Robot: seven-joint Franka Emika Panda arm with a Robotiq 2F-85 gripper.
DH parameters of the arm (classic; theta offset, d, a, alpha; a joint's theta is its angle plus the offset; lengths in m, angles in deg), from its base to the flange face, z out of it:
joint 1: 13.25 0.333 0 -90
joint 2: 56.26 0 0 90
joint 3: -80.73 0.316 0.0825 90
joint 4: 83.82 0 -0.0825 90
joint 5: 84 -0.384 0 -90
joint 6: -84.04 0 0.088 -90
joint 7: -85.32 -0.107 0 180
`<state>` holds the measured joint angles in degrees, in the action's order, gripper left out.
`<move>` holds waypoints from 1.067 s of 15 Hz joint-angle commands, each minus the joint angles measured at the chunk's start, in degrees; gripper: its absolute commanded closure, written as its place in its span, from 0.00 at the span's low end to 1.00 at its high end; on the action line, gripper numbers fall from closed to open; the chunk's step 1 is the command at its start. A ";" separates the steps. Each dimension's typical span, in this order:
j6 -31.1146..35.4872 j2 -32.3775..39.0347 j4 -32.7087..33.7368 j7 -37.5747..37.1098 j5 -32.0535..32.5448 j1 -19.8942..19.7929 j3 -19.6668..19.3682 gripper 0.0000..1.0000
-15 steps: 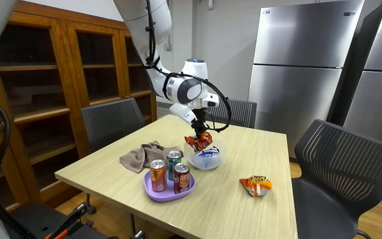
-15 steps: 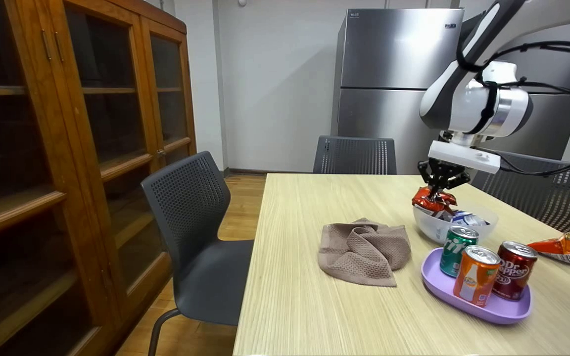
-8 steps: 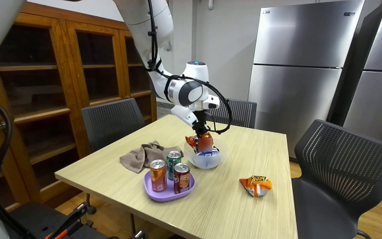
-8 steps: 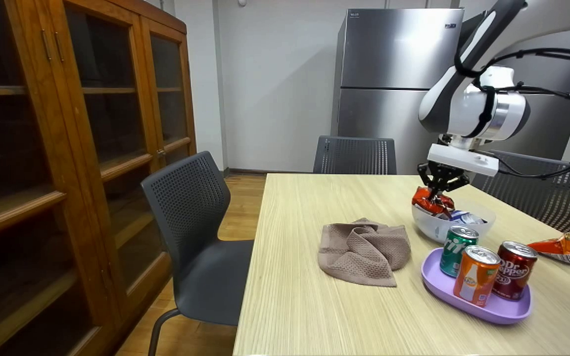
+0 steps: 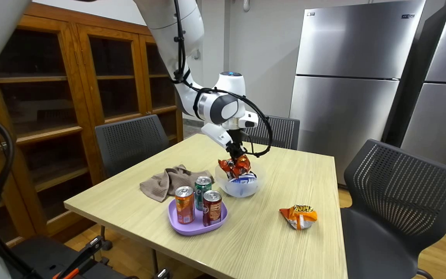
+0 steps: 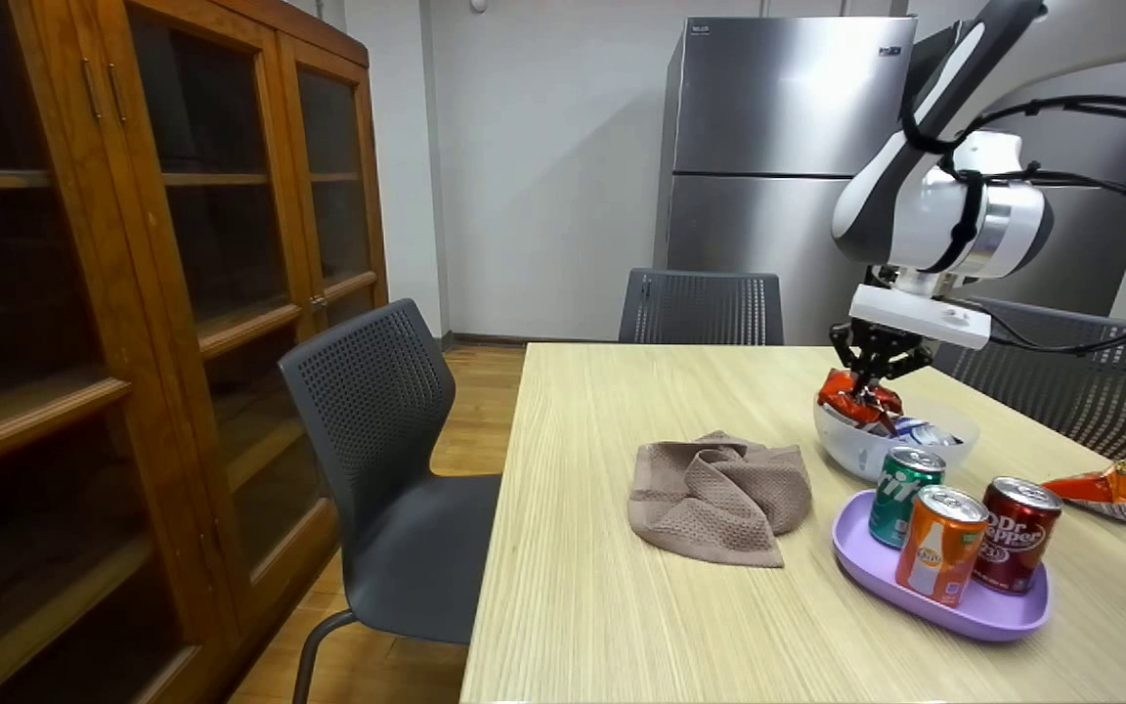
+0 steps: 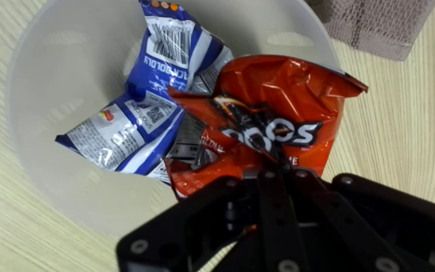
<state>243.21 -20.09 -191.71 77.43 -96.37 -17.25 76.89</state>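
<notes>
Pinching red bag (image 7: 289, 98), partly hidden behind fingers (image 7: 276, 200).

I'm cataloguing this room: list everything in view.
table: one, pale wood, centre
bowl: one, whitish, on table
red bag: one, red, at bowl
blue bag: at least one, blue, in bowl
orange bag: one, orange, on table
tray: one, purple, on table
cans: three, orange, green, maroon, on tray
cloth: one, brown, near tray
chairs: three, grey, around table
cabinet: one, brown, beside table
fridges: two, silver, beyond table
arm: one, white, over table
pincer: one, black, shut on red bag
</notes>
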 commanded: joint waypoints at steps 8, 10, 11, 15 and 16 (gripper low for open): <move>-0.74 -3.32 -2.91 -0.83 0.69 -0.17 -0.11 0.21; -0.19 -4.95 -4.39 -0.55 0.52 -0.31 0.04 0.06; -0.08 -6.00 -5.35 -0.42 0.47 -0.38 0.08 0.00; -0.74 -11.57 -10.75 0.72 0.04 -1.53 0.19 0.00; -0.79 -12.88 -12.13 0.97 0.03 -1.88 0.05 0.00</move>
<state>243.19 -26.67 -197.60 77.47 -96.37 -17.62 76.53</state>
